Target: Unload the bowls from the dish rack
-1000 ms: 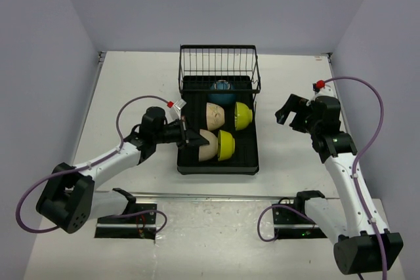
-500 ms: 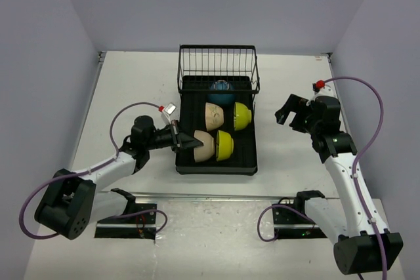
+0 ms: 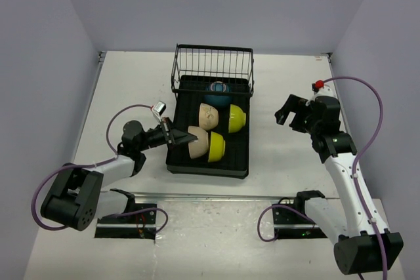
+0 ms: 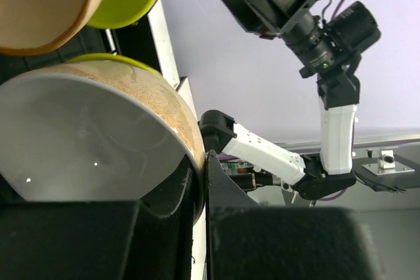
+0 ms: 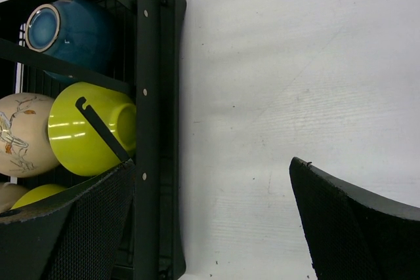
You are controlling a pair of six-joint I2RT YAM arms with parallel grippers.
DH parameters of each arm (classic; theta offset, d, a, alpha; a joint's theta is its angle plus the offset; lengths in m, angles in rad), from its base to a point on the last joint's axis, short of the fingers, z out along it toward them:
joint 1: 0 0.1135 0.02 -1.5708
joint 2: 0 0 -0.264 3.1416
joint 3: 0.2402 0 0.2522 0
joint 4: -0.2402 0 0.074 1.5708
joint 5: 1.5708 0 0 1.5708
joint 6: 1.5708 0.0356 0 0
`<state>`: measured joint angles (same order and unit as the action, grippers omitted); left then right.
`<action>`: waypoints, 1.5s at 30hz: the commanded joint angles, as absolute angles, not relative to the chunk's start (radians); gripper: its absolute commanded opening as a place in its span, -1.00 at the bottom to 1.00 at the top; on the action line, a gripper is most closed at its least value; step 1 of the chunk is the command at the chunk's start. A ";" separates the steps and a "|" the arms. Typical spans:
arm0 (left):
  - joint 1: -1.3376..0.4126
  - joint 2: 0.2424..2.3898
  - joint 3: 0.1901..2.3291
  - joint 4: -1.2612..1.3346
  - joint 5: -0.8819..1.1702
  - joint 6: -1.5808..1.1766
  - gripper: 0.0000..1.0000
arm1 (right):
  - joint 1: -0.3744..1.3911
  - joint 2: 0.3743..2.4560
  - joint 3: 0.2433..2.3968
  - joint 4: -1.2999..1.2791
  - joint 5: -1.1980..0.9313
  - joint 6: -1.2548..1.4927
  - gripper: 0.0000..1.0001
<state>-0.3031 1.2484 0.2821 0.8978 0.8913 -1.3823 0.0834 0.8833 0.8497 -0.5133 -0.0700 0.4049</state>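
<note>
**Item:** black ribbed rectangular dish rack (image 3: 240,162) with a black wire basket (image 3: 212,67) at its far end. It stands about midway across the white table (image 3: 131,83), slightly askew to the table's edges.

**Contents:** five small round bowls, all lying on edge inside the rack.
- Far end: dark blue glazed bowl (image 3: 220,90), at the foot of the wire basket.
- Middle row: far cream bowl (image 3: 208,115) on the left, slightly apart from the far lime-green bowl (image 3: 235,118) on the right.
- Near row: near cream bowl (image 3: 197,142) on the left, pressed against the near lime-green bowl (image 3: 216,148) on the right.

**Left gripper** (image 3: 181,138): reaches in over the rack's left side. Its jaws are pinched tight on the rim of the near cream bowl. The wrist view shows the bowl's speckled wall caught between the two fingers.

**Right gripper** (image 3: 289,111): jaws spread wide, holding nothing. It hangs above bare table to the right of the rack, apart from it.
</note>
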 commanded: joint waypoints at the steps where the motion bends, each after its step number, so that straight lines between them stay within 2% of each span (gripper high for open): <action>1: -0.293 1.255 0.308 1.157 0.928 -1.463 -1.00 | 0.091 0.882 0.882 -0.512 -0.080 0.385 0.98; 16: -0.264 1.235 0.302 1.267 0.910 -1.572 -1.00 | 0.109 0.900 0.819 -0.468 -0.190 0.400 0.98; 26: -0.135 1.085 0.373 1.071 0.971 -1.522 -1.00 | 0.130 0.928 0.831 -0.479 -0.204 0.406 0.98; 29: -0.077 1.037 0.380 0.938 0.989 -1.465 -1.00 | 0.133 0.933 0.845 -0.483 -0.199 0.408 0.98; 35: -0.014 0.928 0.550 0.237 0.905 -1.050 -1.00 | 0.143 0.956 0.871 -0.489 -0.206 0.413 0.98; 45: 0.093 0.971 0.820 -0.210 0.638 -0.733 -1.00 | 0.152 0.962 0.870 -0.488 -0.209 0.414 0.98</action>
<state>0.0662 0.9627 0.7048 -0.0643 0.7525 -0.8848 0.1459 0.9619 0.8303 -0.5007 -0.1833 0.4076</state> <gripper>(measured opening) 0.042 0.990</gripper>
